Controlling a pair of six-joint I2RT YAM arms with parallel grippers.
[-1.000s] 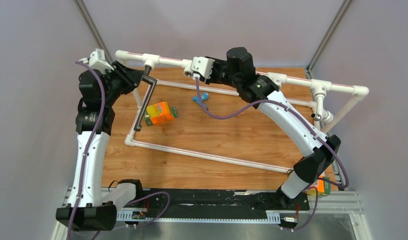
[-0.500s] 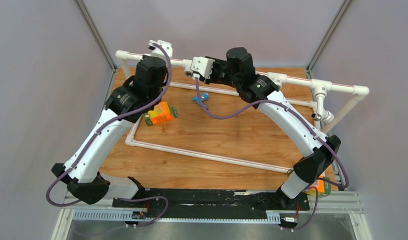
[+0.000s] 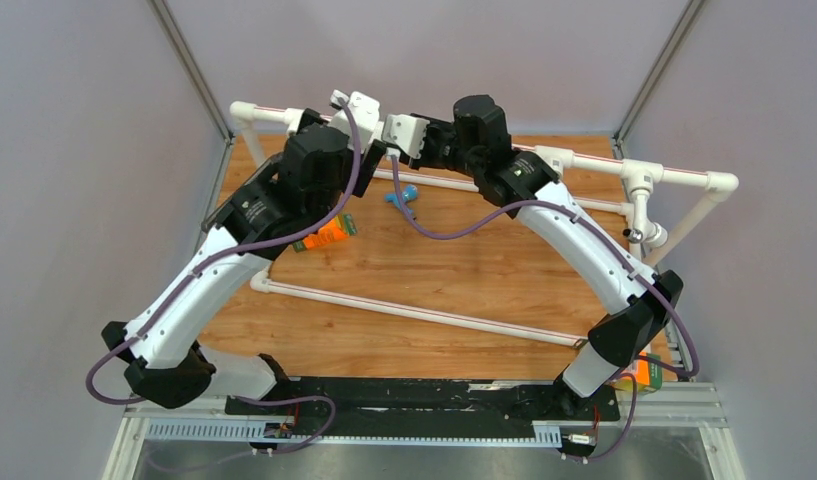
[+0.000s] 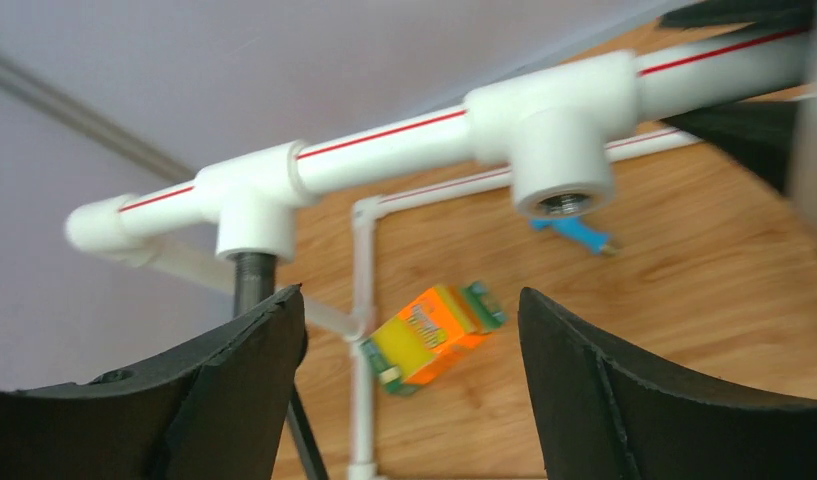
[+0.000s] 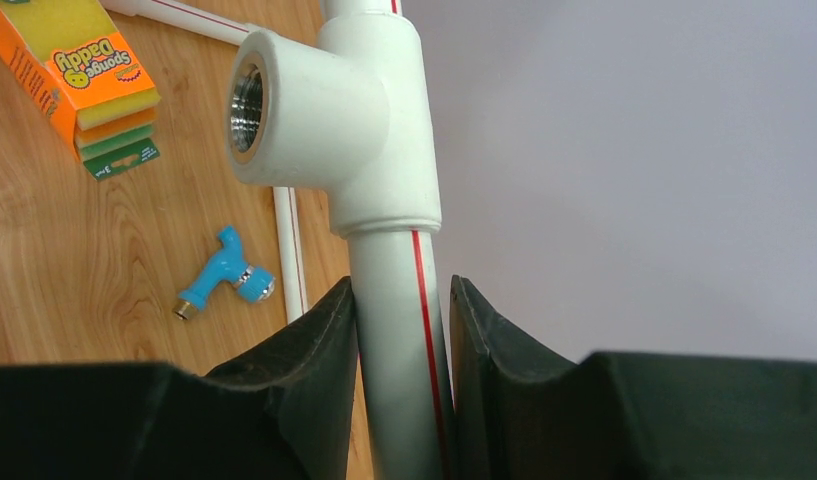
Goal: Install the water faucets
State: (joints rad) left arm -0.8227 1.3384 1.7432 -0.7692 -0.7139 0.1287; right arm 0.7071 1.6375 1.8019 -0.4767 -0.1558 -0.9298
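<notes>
Top external view: the left arm [image 3: 234, 250] now reaches diagonally to the upper middle of the frame, its wrist almost beside the wrist of the right arm [image 3: 584, 240]. One second ago it stood upright at the far left, with its fingers on the dark-brown faucet [image 4: 252, 285] hanging from the left tee socket [image 4: 254, 200] of the white pipe frame [image 3: 604, 165]. Half a second ago it was partway through the swing. The arm now hides that faucet in this view, along with part of the orange sponge box [image 3: 336, 230] on the wooden surface [image 3: 464, 280]. The right arm, the box and the blue faucet [image 3: 402, 194], which lies on the surface at upper middle, have not moved. A white-chrome faucet [image 3: 652, 234] hangs from the tee socket at the right side.

Left wrist view: the left end effector [image 4: 412, 300] is released, its two black fingers spread wide with nothing between them. At the left of the frame the dark-brown faucet hangs by its threaded end from the left tee socket, just behind the tip of the left-hand finger. At upper right a second tee socket [image 4: 562, 140] shows its bare metal thread.

Right wrist view: the right end effector [image 5: 401, 290] is clenched on a rail of the white pipe frame, just below a tee socket [image 5: 314, 100] whose threaded mouth faces left. The blue faucet lies at lower left and the sponge box at upper left.
</notes>
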